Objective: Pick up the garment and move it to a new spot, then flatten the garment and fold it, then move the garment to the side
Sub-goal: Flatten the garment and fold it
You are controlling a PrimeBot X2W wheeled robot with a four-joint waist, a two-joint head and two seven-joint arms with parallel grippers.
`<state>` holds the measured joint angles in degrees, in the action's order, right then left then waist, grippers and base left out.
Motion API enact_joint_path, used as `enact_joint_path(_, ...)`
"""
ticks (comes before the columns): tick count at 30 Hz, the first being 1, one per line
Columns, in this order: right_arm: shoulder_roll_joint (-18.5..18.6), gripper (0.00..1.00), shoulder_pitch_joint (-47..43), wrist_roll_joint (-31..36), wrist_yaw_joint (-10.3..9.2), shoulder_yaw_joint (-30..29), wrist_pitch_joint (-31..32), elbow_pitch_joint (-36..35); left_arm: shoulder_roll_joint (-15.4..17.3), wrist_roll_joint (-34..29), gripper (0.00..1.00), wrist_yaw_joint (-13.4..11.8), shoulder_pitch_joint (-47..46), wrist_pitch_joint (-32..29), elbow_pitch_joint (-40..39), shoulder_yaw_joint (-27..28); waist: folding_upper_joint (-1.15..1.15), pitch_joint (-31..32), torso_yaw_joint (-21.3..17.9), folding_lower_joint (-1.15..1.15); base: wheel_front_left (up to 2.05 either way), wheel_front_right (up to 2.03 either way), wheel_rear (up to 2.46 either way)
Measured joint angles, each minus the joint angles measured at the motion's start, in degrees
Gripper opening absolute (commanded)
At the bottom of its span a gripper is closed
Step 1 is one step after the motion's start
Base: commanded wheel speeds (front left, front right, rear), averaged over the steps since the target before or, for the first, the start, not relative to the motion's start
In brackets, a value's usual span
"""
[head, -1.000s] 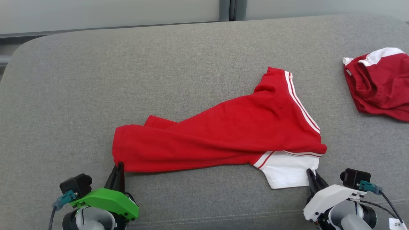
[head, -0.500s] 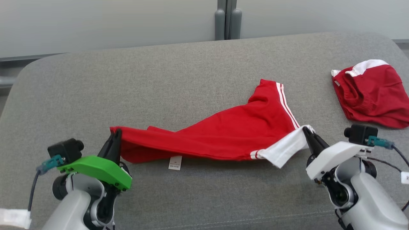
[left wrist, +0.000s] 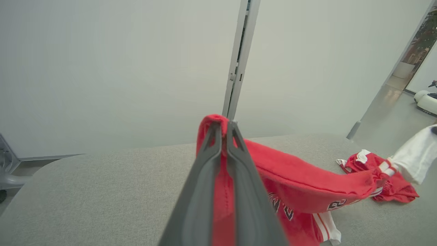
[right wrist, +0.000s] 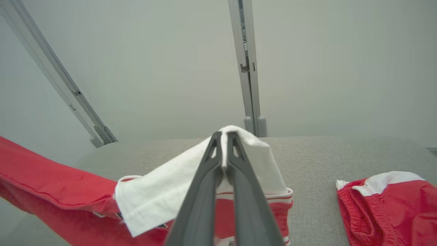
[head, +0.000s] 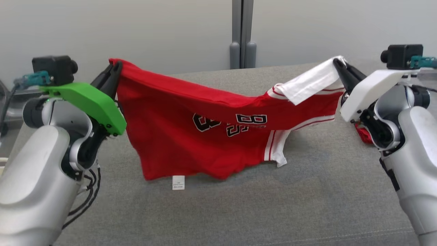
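Head view has the red basketball jersey [head: 177, 136] strung between the two grippers, its top edge sagging in the middle and its body hanging in front of the gray cushion [head: 239, 212]. Black-and-white lettering shows across the chest, and a small white label [head: 178, 182] sits at 6 o'clock under the hem; whether the hem rests on the cushion cannot be told. The left gripper [head: 115, 68], at 9 o'clock of the jersey, has its dark fingers pinched tight on the red upper corner. In the left wrist view the red cloth folds over the fingertips and runs down between them. The right gripper [head: 337, 63], at 2 o'clock of the jersey, is clamped shut on the white sleeve [head: 307, 83]. In the right wrist view that sleeve drapes over both closed fingers and spreads toward 8 o'clock. Both grippers are raised to about the same height, well apart, with the cloth slack between them. A second red-and-white garment [right wrist: 389, 208] lies crumpled on the cushion at 4 o'clock in the right wrist view, apart from the jersey. Behind the cushion, at 12 o'clock, a gray post [head: 241, 30] stands between pale wall panels.
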<state>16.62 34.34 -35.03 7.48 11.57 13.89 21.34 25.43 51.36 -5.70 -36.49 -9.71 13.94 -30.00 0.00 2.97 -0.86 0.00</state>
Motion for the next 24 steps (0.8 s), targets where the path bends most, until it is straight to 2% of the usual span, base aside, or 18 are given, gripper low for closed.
enact_joint_path(7, 1.53, 0.00, 9.07, 3.32, 0.00, -0.59, 4.61, -2.85, 2.86, -2.71, 0.00, 0.98, -9.62, -5.43, -1.98, -1.14, 0.00, 2.52, 0.09, 0.00, 0.00, 0.00, 0.00)
enact_joint_path(16, 1.78, 0.00, 19.75, 5.86, 0.00, -1.59, 8.69, -4.99, 3.83, -4.09, 0.00, 0.94, -18.66, -10.65, -3.25, -1.30, 0.00, 2.12, -0.17, 0.00, 0.00, 0.00, 0.00)
enact_joint_path(20, 0.25, 0.00, 24.11, 6.55, 0.00, -0.96, 11.47, -1.72, 2.18, -0.43, 0.00, -1.21, -20.87, -13.95, 0.16, 0.74, 0.00, 0.52, -0.31, 0.00, 0.00, 0.00, 0.00)
enact_joint_path(24, -0.78, 0.00, 29.36, 8.82, 0.01, 1.07, 12.72, 2.20, 1.51, -0.33, 0.00, -2.23, -25.16, -16.39, 3.47, 0.75, 0.00, -2.11, -0.44, 0.00, 0.00, 0.00, 0.00)
